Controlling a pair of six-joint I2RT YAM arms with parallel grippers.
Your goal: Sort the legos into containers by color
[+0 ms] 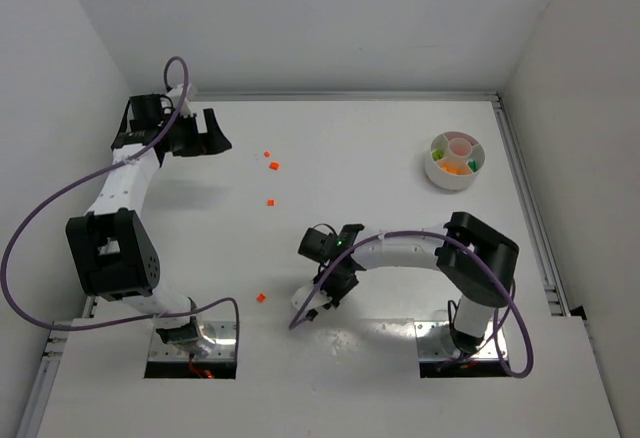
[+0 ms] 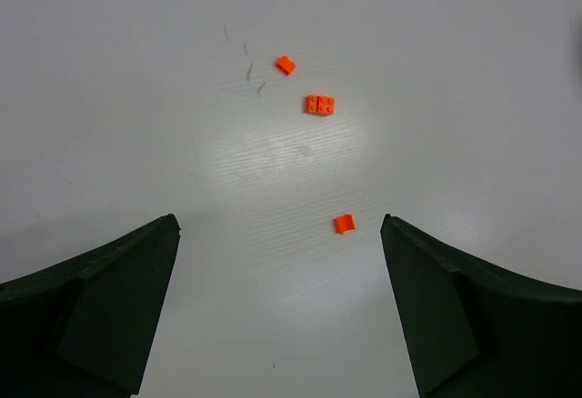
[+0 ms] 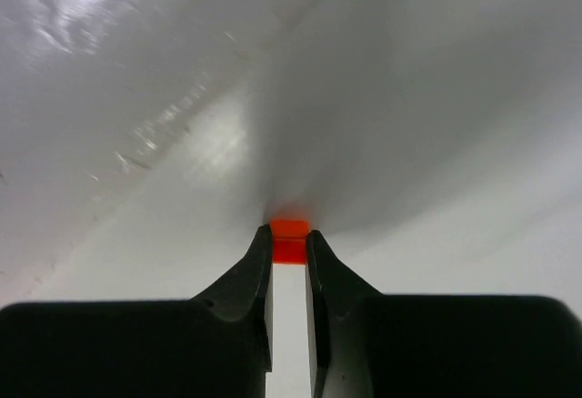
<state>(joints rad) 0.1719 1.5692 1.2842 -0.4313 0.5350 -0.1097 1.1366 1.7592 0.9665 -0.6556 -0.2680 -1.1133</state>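
At far left, the left pincer (image 1: 207,138) hangs over the back of the white table (image 1: 380,148), its jaws spread wide with nothing between them (image 2: 278,225). Just to its right, three orange legos (image 1: 270,166) lie loose on the table, two close together and the third (image 2: 344,224) apart, nearer the front. A fourth orange piece (image 1: 261,298) sits alone near the front edge, between the two arm bases. Right of it, the right pincer (image 1: 325,296) is angled down at the table surface, its jaws pressed in on a single orange brick (image 3: 290,228) pinched at the very tips (image 3: 289,240). At far right, well apart from both arms, stands the round white divided dish (image 1: 449,182), with orange, yellow and green pieces in its outer sections.
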